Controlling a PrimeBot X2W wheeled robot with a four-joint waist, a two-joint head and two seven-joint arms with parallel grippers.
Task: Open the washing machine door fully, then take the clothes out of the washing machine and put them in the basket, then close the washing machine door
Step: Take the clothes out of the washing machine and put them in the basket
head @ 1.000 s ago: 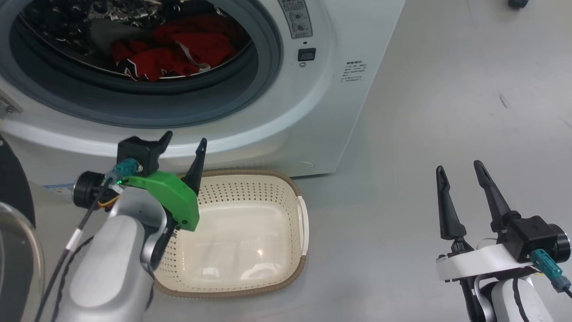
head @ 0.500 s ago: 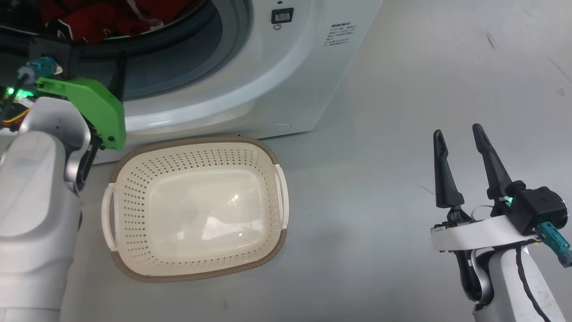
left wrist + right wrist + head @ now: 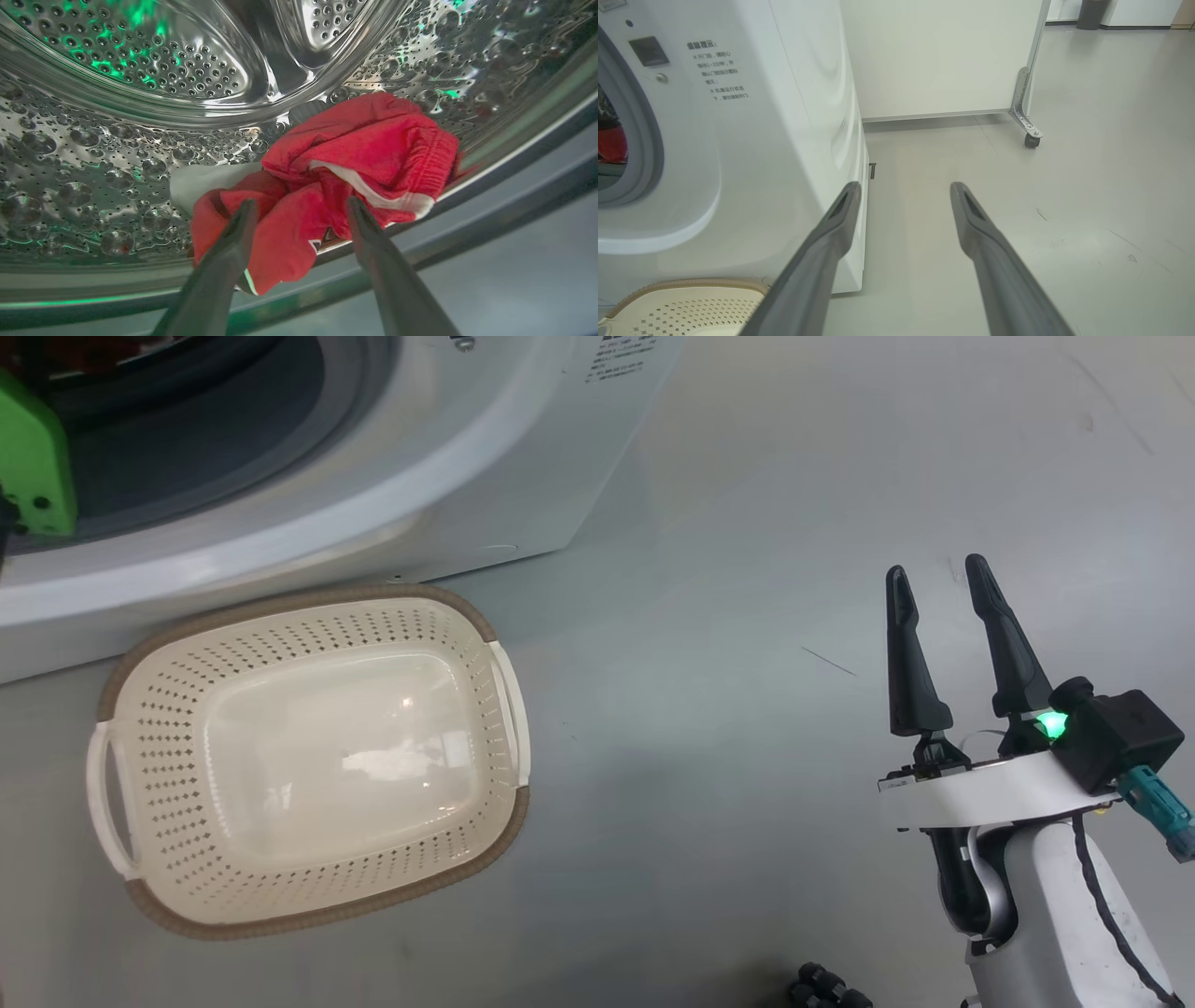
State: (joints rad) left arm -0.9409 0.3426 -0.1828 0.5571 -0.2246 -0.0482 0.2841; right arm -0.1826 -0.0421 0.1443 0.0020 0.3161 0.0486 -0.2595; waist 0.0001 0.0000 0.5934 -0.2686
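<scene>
pointing into the steel drum of the washing machine, the left gripper has its two dark fingers spread wide, nothing pinched between them. the red clothes lie bunched on the drum's lower wall just past the tips, by the grey seal. the tips may be brushing the fabric, but the left wrist view is too close to be sure. a bit of white fabric shows behind the red heap. in the head view a green part of the left arm sits at the machine's mouth. the basket stands on the grey floor just in front of the machine, its cream bottom shining. well apart from it, on the robot's right, the right gripper hangs over the floor with its fingers spread and holding nothing. the right wrist view looks past the machine's corner toward a white wheeled panel.
</scene>
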